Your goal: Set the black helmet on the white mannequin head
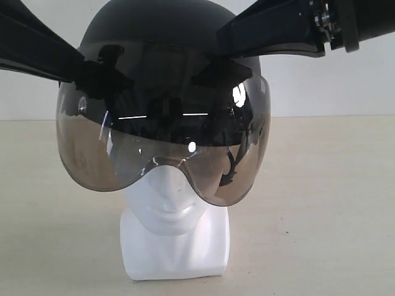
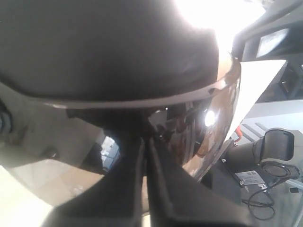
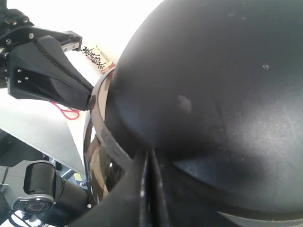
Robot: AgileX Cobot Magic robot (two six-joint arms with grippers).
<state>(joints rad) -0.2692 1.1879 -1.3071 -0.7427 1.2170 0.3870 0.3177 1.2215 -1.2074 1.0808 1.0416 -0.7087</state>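
Exterior: black helmet (image 1: 166, 24), smoky visor (image 1: 154, 154) down, over the white mannequin head (image 1: 174, 213) on the bench (image 1: 321, 203); mouth, chin and neck show below.
Left wrist: left hand (image 2: 145, 142), fingers nearly together, by the visor's edge.
Right wrist: right hand (image 3: 149, 156), shut, tips at the visor's upper edge.

Exterior view: soft, even light is falling; smoky tinted bubble visor (image 1: 163, 154) is mirroring small white glare spots; glossy white mannequin head (image 1: 174, 240) is showing darker behind the tint.
Left wrist view: background is blowing out to white; black left tool (image 2: 144, 141) is blurring close to lens.
Right wrist view: matte black helmet shell (image 3: 213, 85) is showing dull sheen; black right tool (image 3: 150, 156) is lying out of focus.
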